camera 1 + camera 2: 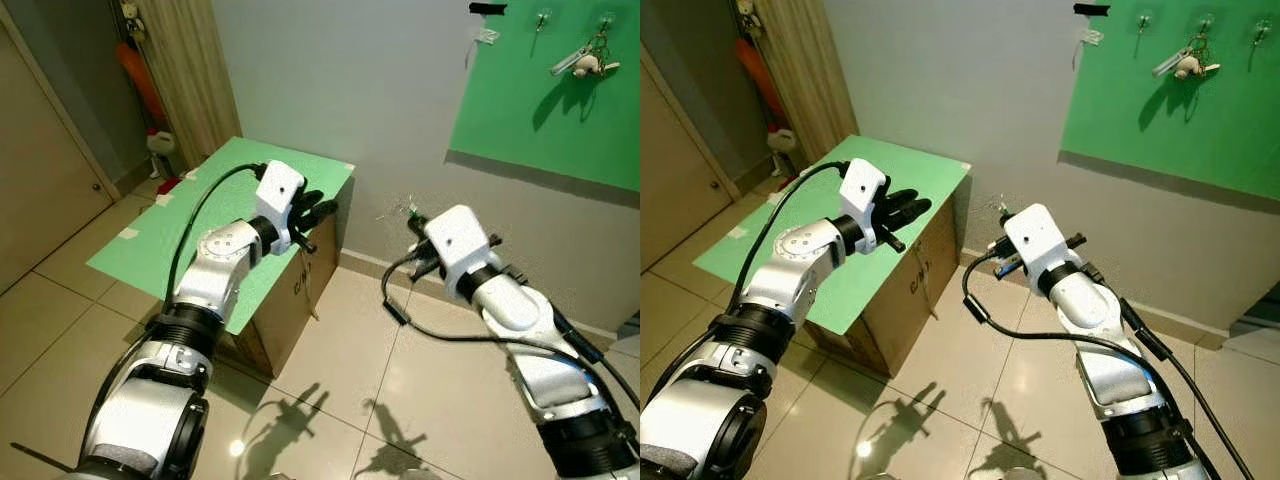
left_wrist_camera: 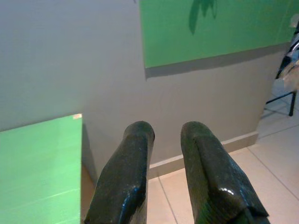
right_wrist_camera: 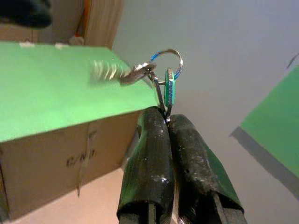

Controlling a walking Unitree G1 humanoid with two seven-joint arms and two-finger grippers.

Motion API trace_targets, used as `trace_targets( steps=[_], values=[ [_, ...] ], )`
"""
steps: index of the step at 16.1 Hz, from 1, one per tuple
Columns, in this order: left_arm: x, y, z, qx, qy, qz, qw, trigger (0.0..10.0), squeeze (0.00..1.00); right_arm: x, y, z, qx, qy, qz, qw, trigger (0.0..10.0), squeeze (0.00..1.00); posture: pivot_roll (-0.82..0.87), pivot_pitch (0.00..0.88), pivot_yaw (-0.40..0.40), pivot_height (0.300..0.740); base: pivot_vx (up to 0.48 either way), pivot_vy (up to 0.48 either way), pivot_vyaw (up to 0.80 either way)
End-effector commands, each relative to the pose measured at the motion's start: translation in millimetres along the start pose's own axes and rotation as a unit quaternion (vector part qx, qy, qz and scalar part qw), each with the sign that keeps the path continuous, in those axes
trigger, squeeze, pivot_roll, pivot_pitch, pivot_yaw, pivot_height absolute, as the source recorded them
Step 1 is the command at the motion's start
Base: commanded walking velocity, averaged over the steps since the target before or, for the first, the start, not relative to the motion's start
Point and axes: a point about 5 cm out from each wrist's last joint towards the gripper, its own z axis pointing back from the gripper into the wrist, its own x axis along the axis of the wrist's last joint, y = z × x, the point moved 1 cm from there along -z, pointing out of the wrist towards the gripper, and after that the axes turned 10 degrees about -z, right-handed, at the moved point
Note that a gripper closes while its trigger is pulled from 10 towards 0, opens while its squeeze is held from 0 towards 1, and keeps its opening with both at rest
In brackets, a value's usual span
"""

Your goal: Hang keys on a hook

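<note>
While both arms reach forward over the tiled floor (image 1: 350, 370), the right gripper (image 3: 167, 122) has its fingers pressed together on a set of keys (image 3: 154, 74), pinching them low so the ring, a green tag and a blurred silver key stick out past the fingertips. In the head views those keys show as a small glint just ahead of that gripper, in the air near the grey wall (image 1: 330, 80). The left gripper (image 1: 322, 212) hangs over the corner of a green-topped box (image 1: 290, 300), fingers a little apart with nothing between them. Farther off, high on the wall, a green board (image 1: 560, 110) carries hooks (image 1: 541, 18), and another bunch (image 1: 585, 62) hangs from one.
</note>
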Motion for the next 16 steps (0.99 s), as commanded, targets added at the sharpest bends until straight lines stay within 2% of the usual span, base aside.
trace_targets(
  steps=[1,2,3,6,8,9,11,13,16],
  values=[
    [2,3.8,3.1,0.007,0.000,-0.009,1.000,10.0,0.00,10,-0.9,-0.4,-0.004,-0.024,-0.011,1.000,0.0,0.00,-0.20,0.000,0.099,0.740,0.000,0.000,0.00],
    [0,2.8,3.5,0.007,0.001,-0.008,1.000,10.0,0.00,10,-1.5,-0.1,-0.007,-0.027,-0.018,0.999,0.0,0.00,-0.20,0.000,0.099,0.740,0.000,0.000,0.00],
    [-2,2.2,4.6,0.009,0.004,-0.007,1.000,10.0,0.00,9,-4.2,1.0,-0.017,-0.033,-0.053,0.998,0.0,0.00,-0.20,0.000,0.099,0.740,0.000,0.000,0.00],
    [-3,1.7,5.5,0.009,0.006,-0.005,1.000,10.0,0.00,9,-5.6,1.3,-0.025,-0.039,-0.095,0.994,0.0,0.00,-0.20,0.000,0.097,0.740,0.000,0.000,0.00],
    [-4,1.0,4.8,0.015,0.008,-0.003,1.000,10.0,0.00,8,-3.2,0.7,-0.023,-0.039,-0.088,0.995,0.0,0.00,-0.20,0.000,0.098,0.740,0.000,0.000,0.00],
    [-8,1.2,5.1,0.036,0.016,0.008,0.999,10.0,0.00,7,-3.5,1.4,-0.030,-0.039,-0.091,0.995,0.0,0.00,-0.20,0.000,0.098,0.740,0.000,0.000,0.00],
    [-26,-4.1,10.6,0.079,0.034,0.057,0.995,10.0,0.00,1,-7.3,5.6,-0.067,-0.040,-0.102,0.992,0.0,0.00,-0.20,0.000,0.101,0.740,0.000,0.000,0.00],
    [-42,-17.8,19.2,0.085,0.045,0.087,0.992,10.0,0.00,-10,-5.4,11.3,-0.089,-0.027,-0.118,0.989,0.0,0.00,-0.20,0.000,0.101,0.740,0.000,0.000,0.00],
    [-48,-25.3,23.3,0.100,0.041,0.100,0.989,10.0,0.00,-16,-2.1,13.9,-0.089,-0.019,-0.118,0.989,0.0,0.00,-0.19,0.000,0.093,0.740,0.000,0.000,0.00]
  ],
)
